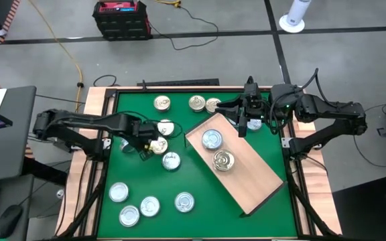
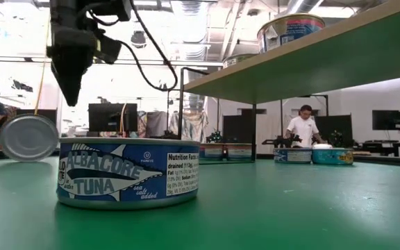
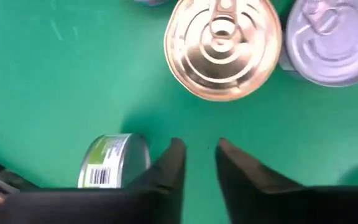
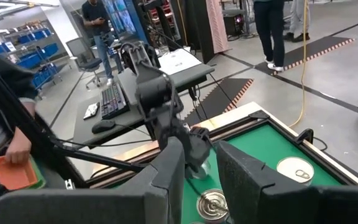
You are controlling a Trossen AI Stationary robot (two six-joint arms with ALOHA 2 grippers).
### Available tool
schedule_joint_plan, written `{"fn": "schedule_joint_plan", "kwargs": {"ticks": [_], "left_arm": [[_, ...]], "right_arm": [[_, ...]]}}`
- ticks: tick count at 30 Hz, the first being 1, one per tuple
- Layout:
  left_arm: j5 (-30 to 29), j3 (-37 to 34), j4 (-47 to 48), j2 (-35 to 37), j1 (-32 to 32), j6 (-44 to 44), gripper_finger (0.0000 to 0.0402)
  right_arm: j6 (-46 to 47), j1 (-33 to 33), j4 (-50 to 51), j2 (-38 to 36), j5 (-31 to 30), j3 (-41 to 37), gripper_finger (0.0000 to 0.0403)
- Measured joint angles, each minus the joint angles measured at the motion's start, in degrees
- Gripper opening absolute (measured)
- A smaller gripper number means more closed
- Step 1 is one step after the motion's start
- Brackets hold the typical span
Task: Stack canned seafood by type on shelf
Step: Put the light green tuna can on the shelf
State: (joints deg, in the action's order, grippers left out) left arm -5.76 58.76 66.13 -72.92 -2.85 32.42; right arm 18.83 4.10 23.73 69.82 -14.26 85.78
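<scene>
Canned seafood lies scattered on the green mat. My left gripper (image 3: 197,146) points down, open and holding nothing, above the mat. Just beyond it are a gold-lidded tin (image 3: 222,46) and a silver-lidded tin (image 3: 331,40), both lying flat. A green-labelled tin (image 3: 114,162) stands on its rim beside the left finger. The light-wood shelf (image 1: 246,174) lies slantwise at centre right and carries a bluish tin (image 1: 211,139) and a gold tin (image 1: 224,161). My right gripper (image 1: 242,124) hovers open and empty, high over the shelf's far end.
Three tins (image 1: 196,102) sit along the mat's far edge and several (image 1: 150,206) near its front left. An albacore tuna tin (image 2: 127,173) stands close to the low camera. Black rails rim the mat. People stand in the room beyond.
</scene>
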Motion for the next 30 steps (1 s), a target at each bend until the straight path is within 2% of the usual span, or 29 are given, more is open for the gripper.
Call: {"fn": "schedule_joint_plan", "kwargs": {"ticks": [4,7,9,12,22,30], "left_arm": [[2.30,0.02,4.97,2.17,-2.67,-1.14,0.0199],[4.78,0.02,8.28,0.97,-5.33,-3.10,0.0261],[5.96,0.02,10.34,-0.97,-7.01,-5.32,0.0291],[5.49,0.02,13.25,-4.42,-9.31,-8.94,0.0316],[5.64,0.07,16.98,-10.69,-13.76,-17.46,0.0318],[8.37,0.07,15.53,-14.38,-19.91,-22.07,0.0269]], "right_arm": [[-0.21,0.00,0.02,0.00,0.71,0.00,0.0122],[-0.71,0.00,-0.01,0.00,0.74,0.00,0.0122],[-0.94,0.00,-0.13,0.00,0.77,0.00,0.0122],[-1.39,0.00,-0.20,0.00,0.81,0.00,0.0122],[-2.28,0.00,0.45,0.02,0.85,0.00,0.0122],[-2.89,0.00,0.55,0.02,0.85,0.00,0.0122]]}}
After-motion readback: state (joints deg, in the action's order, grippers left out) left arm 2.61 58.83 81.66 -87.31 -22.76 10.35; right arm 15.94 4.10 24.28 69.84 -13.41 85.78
